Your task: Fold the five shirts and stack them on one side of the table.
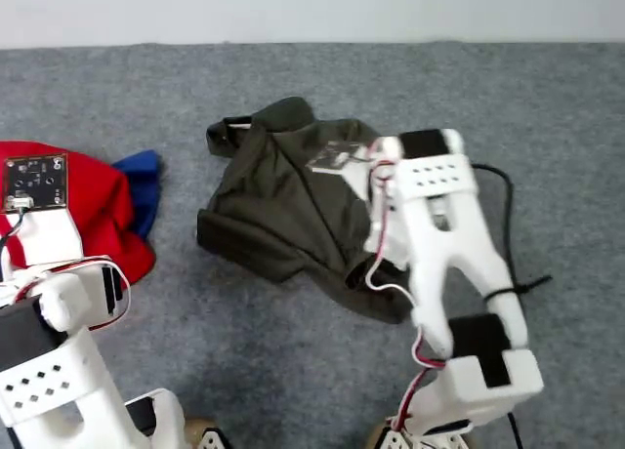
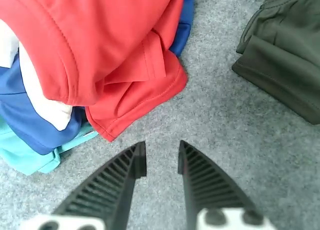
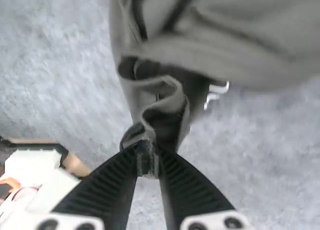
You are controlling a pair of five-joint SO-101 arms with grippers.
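Observation:
A crumpled olive shirt (image 1: 293, 205) lies in the middle of the grey table, and its edge shows in the left wrist view (image 2: 280, 65). My right arm (image 1: 439, 205) stands over its right side. My right gripper (image 3: 148, 157) is shut on a bunched fold of the olive shirt (image 3: 225, 35), which hangs lifted from it. At the left sits a pile with a red shirt (image 1: 98, 205) on top of a blue one (image 1: 142, 181). In the left wrist view the red shirt (image 2: 100, 45) covers white, blue (image 2: 35, 120) and teal (image 2: 25, 157) shirts. My left gripper (image 2: 162, 160) hovers open just beside the pile, holding nothing.
Grey carpet-like table surface (image 1: 254, 371) stretches bare in front of the olive shirt and between the two arms. A black cable (image 1: 508, 205) runs behind the right arm. White arm parts (image 3: 30, 175) appear at the edge of the right wrist view.

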